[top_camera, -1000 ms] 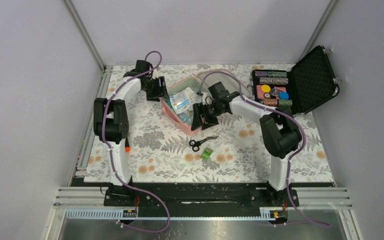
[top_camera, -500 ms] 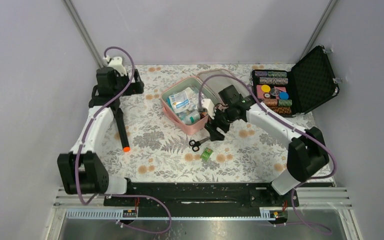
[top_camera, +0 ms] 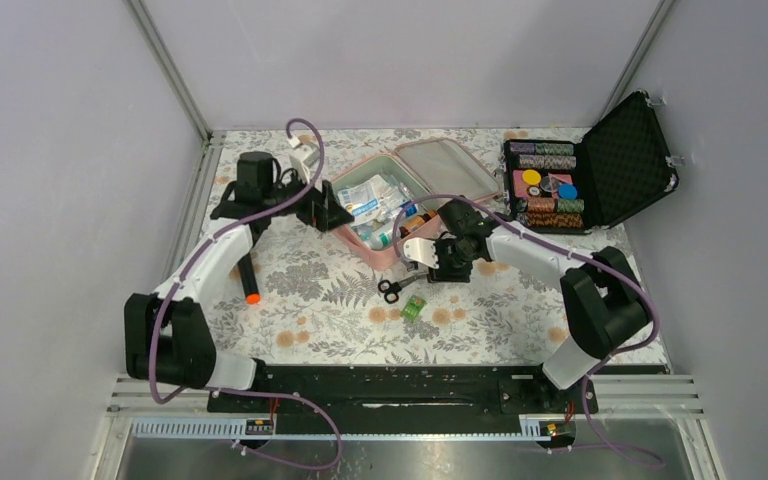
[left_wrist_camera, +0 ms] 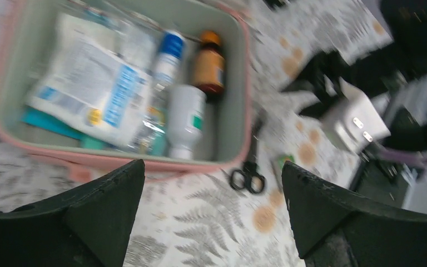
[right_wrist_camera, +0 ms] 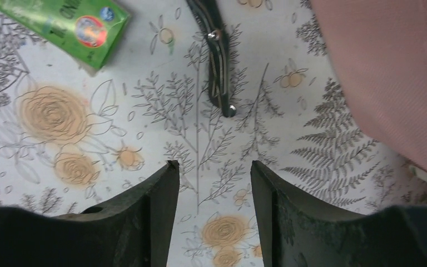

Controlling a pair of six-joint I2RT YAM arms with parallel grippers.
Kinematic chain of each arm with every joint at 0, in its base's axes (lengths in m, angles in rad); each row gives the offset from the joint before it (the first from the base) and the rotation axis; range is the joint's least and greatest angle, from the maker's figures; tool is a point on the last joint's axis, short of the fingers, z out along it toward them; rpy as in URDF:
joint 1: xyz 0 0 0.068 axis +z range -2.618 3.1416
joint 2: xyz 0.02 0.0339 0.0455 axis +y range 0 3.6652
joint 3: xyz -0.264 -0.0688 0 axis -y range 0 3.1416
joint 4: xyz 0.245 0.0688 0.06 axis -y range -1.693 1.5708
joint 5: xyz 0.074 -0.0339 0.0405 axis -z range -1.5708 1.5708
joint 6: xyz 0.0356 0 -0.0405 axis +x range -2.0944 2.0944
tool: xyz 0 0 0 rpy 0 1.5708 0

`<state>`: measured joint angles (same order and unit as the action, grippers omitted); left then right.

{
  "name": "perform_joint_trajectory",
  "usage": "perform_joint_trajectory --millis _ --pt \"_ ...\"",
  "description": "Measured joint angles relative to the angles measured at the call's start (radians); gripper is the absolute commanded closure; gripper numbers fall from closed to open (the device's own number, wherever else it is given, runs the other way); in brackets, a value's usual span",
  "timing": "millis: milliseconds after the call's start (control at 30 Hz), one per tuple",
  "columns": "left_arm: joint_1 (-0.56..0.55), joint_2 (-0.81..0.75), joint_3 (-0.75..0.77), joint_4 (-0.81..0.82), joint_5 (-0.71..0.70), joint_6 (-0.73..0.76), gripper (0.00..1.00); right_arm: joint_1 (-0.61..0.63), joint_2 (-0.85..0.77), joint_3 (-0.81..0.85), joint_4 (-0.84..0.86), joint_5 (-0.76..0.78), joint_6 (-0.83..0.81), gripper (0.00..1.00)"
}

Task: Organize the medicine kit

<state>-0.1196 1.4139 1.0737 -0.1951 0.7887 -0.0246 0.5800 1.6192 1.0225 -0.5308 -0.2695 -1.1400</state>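
medicine kit (top_camera: 378, 256): pink zip pouch, lid open; set at 12 o'clock of the floral cloth (top_camera: 310, 320) in the top view.
lid (top_camera: 452, 168): laid back flat at 2 o'clock of the kit base, grey lining up.
kit contents: white bottle (left_wrist_camera: 184, 125), amber bottle (left_wrist_camera: 208, 67) with orange cap, blue-capped tube (left_wrist_camera: 167, 53) and printed sachet (left_wrist_camera: 89, 92) are seen lying in the base; blurred, labels cannot be read.
left gripper (left_wrist_camera: 210, 163): held at 9 o'clock of the kit, above its rim; jaws spread wide, nothing between them.
right gripper (right_wrist_camera: 213, 164): held low over the cloth at 4 o'clock of the kit; jaws part-way apart, only cloth between them.
scissors (top_camera: 400, 285): black, laid on the cloth just beside the kit's near wall at 6 o'clock; blades seen at 12 o'clock of the right fingers, not touched.
green packet (top_camera: 415, 308): at 5 o'clock of the scissor handles, apart from them.
black case (top_camera: 600, 165): open, chips inside, at 3 o'clock of the kit, well apart.
thick black tube (top_camera: 248, 275): orange tip, at 8 o'clock of the kit, under the left arm.
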Motion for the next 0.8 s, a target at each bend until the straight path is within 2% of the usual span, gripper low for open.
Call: perform_joint_trajectory --millis 67,200,400,467,633,800 --pt "-0.039 -0.039 -0.035 -0.063 0.04 0.046 0.08 0.0 0.013 0.003 0.027 0.001 -0.013 0.46" --pt "-0.032 -0.072 -0.093 -0.089 0.056 0.067 0.08 0.003 0.065 0.029 0.045 0.002 -0.033 0.51" --pt "0.037 -0.066 -0.166 -0.076 0.048 -0.03 0.09 0.025 0.161 0.104 0.032 -0.001 -0.043 0.55" --pt "0.065 -0.055 -0.163 -0.057 0.045 -0.064 0.02 0.033 0.182 0.127 0.019 -0.002 -0.045 0.58" --pt "0.107 -0.033 -0.157 -0.044 -0.051 -0.093 0.02 0.05 0.23 0.179 -0.024 0.0 -0.057 0.62" --pt "0.112 -0.033 -0.156 -0.043 -0.113 -0.093 0.02 0.066 0.275 0.214 -0.068 0.025 -0.08 0.62"
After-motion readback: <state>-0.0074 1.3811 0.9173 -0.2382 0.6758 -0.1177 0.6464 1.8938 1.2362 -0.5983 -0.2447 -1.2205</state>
